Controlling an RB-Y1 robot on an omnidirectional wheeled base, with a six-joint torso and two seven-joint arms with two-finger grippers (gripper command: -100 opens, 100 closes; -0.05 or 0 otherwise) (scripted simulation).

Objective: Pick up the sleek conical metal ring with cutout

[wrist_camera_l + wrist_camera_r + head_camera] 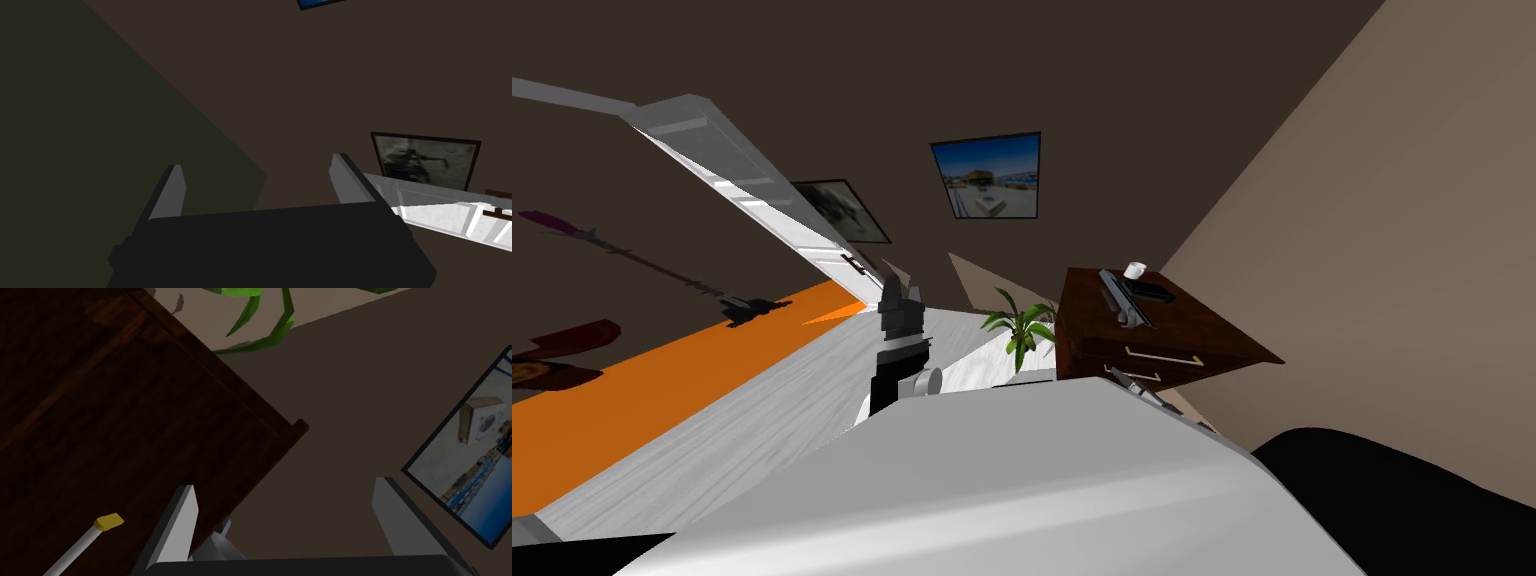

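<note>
ring (1135,270): small, drawn white, sits on top of the dark wood cabinet (1212,345) at its far edge. can't make out the cutout from here. just beside it, a long grey bar (1124,298) and a flat black item (1150,291), both also on the top. nothing touches the ring.

right gripper (285,485): fingers spread wide, holding nothing. it points at the cabinet's top edge, close to the height of the top and the ring. a drawer handle (85,538), pale bar with a yellow end, lies just beside its finger on the cabinet side. green plant (270,323) leaves show past the cabinet's corner.

left gripper (902,290): raised over the pale floor, left of the plant and well apart from the cabinet. wrist view shows its fingers (172,192) spread wide, empty.
</note>
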